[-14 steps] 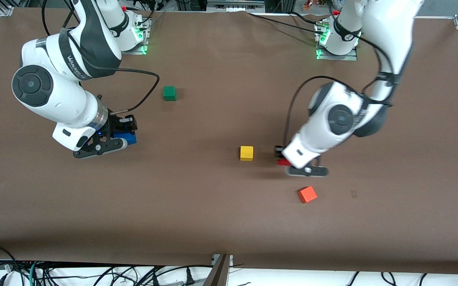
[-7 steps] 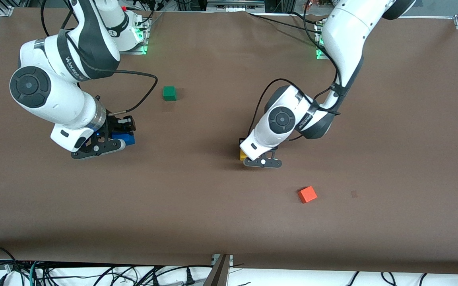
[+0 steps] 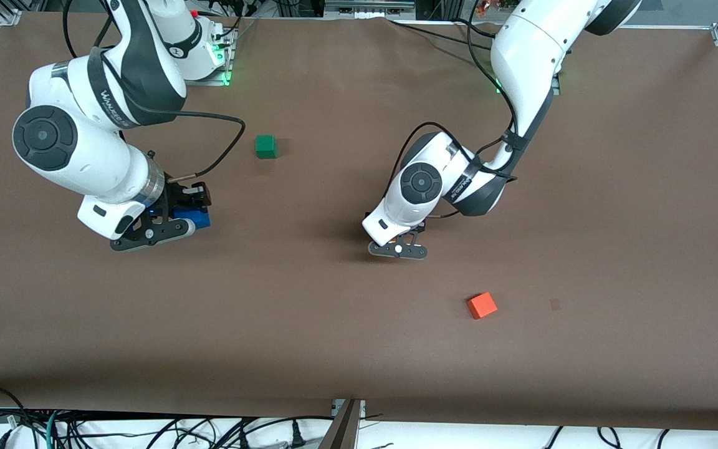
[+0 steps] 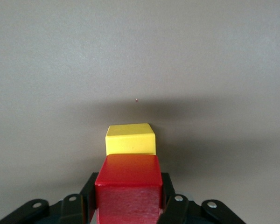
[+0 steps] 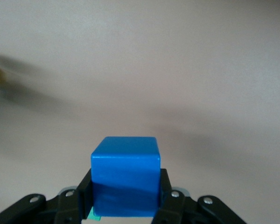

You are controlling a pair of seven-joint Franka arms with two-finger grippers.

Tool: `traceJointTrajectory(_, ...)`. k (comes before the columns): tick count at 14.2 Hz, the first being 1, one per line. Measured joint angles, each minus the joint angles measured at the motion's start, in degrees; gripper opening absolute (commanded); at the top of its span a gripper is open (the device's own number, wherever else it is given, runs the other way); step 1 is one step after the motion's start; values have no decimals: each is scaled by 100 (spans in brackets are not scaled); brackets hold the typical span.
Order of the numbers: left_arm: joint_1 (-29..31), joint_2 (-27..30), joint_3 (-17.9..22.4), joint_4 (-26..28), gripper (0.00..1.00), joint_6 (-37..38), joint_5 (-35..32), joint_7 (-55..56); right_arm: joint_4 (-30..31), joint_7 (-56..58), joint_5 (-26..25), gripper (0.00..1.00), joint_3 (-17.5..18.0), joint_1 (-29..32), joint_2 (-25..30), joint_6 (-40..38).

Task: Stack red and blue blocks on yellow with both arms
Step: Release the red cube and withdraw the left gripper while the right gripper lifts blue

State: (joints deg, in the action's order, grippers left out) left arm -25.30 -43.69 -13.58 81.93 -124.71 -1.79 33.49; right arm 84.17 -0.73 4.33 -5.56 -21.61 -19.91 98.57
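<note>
Since a second ago our left gripper (image 4: 129, 205) has swung over onto the yellow cube (image 4: 130, 139), pinching the red block (image 4: 128, 189) just above it. Our right gripper (image 5: 125, 200) hovers over the bench (image 3: 309, 324), clamping the blue block (image 5: 125, 179).

Brown-covered table (image 3: 334, 349), apparently tangled cables (image 3: 147, 430) along its near edge

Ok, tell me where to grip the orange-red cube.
Take the orange-red cube from above, by two opposite side faces. It lies flat, alone, askew on the table, so turn the tool to match. The left tool holds the red block, the right tool the blue block.
</note>
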Motion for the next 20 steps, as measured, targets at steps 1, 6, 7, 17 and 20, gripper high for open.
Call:
traceJointTrajectory(1,-65,-22,67,-50,15,0,0,43,0,0,0,9,0,0,0,0)
traceJointTrajectory(6,-257,-75,302,-170,60,2,-2,130,0,2,0,9,0,0,0,0)
traceJointTrajectory(7,-256,-81,320,-186,100,2,-2,131,0,2,0,9,0,0,0,0)
traceJointTrajectory(17,350,196,521,-1488,100,1354,-19,154,-36,-83,1,9,34,-61,0,35)
traceJointTrajectory(20,1093,717,549,-1778,100,2048,-31,151,-194,-618,5,9,63,-273,-2,48)
